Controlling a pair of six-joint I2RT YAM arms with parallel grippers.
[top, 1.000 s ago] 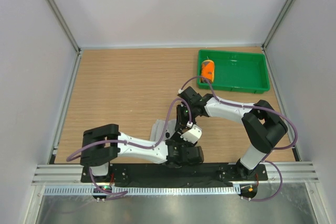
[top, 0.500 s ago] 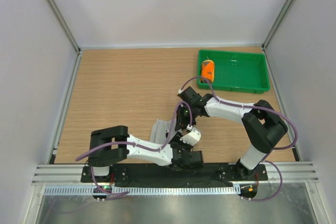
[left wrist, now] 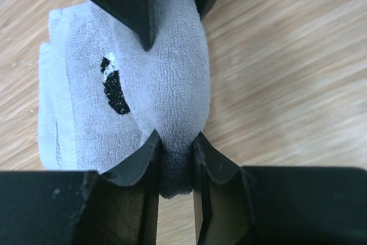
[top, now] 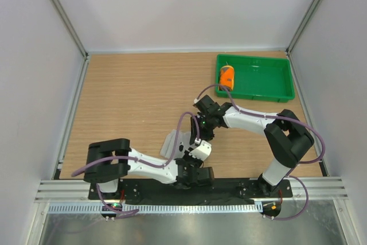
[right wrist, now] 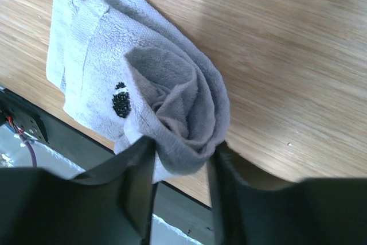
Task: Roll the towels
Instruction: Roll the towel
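Pinching grey towel, spiral seemingly right-wrist only

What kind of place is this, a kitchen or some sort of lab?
Probably a robot lab test cell: a left arm and right arm bolted to a wooden table, plain white walls in metal framing around it, and a green tray holding a rolled orange towel.

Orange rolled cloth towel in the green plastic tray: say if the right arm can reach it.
Probably yes: the orange towel lies uncovered, but the right claw straddles the light grey cloth towel.
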